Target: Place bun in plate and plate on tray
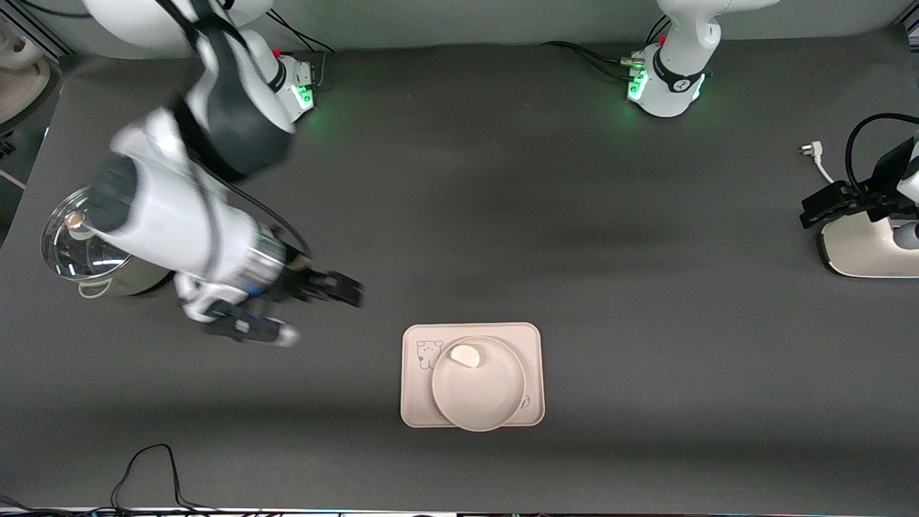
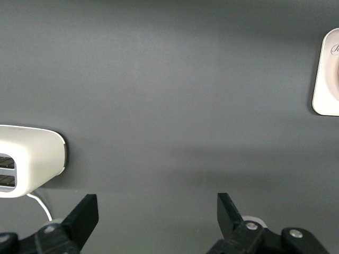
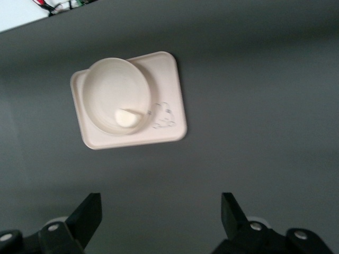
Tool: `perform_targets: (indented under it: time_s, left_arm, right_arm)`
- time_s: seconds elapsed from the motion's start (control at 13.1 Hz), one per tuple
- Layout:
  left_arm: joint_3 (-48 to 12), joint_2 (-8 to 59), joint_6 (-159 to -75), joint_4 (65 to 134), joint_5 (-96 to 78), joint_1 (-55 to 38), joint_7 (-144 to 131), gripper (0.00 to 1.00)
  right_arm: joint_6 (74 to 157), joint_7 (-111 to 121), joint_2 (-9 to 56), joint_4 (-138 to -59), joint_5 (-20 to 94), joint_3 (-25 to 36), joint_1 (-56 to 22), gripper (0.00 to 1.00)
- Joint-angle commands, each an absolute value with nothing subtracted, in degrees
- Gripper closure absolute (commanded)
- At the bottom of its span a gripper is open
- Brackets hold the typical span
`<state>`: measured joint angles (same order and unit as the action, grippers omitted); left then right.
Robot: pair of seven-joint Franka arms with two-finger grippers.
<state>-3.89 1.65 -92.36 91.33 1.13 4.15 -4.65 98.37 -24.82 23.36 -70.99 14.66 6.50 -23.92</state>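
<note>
The tray [image 1: 472, 375] lies flat on the dark table [image 1: 646, 287], near the table edge closest to the front camera, about midway between the two ends. The plate [image 1: 478, 393] sits on the tray, its rim slightly overhanging the tray's camera-side edge. The bun [image 1: 465, 355] lies in the plate, against the part of the rim toward the robots' bases, just beside the cartoon drawing [image 1: 428, 353] in the tray's corner.

Right gripper [image 1: 327, 309]: fingers spread wide, nothing between them, up over bare table toward the right arm's end, well apart from the tray. A lidded cream-white pot [image 1: 82, 244] stands at that end, partly covered by the arm.

Left gripper [image 1: 836, 208]: fingers apart, empty, over the left arm's end of the table beside a white toaster [image 1: 865, 248]; this arm waits.
</note>
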Motion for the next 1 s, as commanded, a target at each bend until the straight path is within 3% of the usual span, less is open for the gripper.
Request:
perform_targets:
  time_s: [0.0,0.23,0.92]
  left_arm:
    - [-3.5,1.8,-92.5,90.6,1.2,3.6,-4.5,0.00]
    - [-3.5,1.8,-92.5,90.6,1.2,3.5,-4.6,0.00]
    - [-3.5,2.2,-92.5,90.6,1.2,3.8,-4.5,0.00]
  right_arm:
    - [94.2,-16.3,9.9,-83.8,9.9,1.1,-16.3,0.00]
    - [92.1,-5.9,1.8,-90.1,4.5,-1.8,-8.6,0.00]
    - [89.3,2.5,-0.4,-90.4,-1.2,6.3,-6.4,0.00]
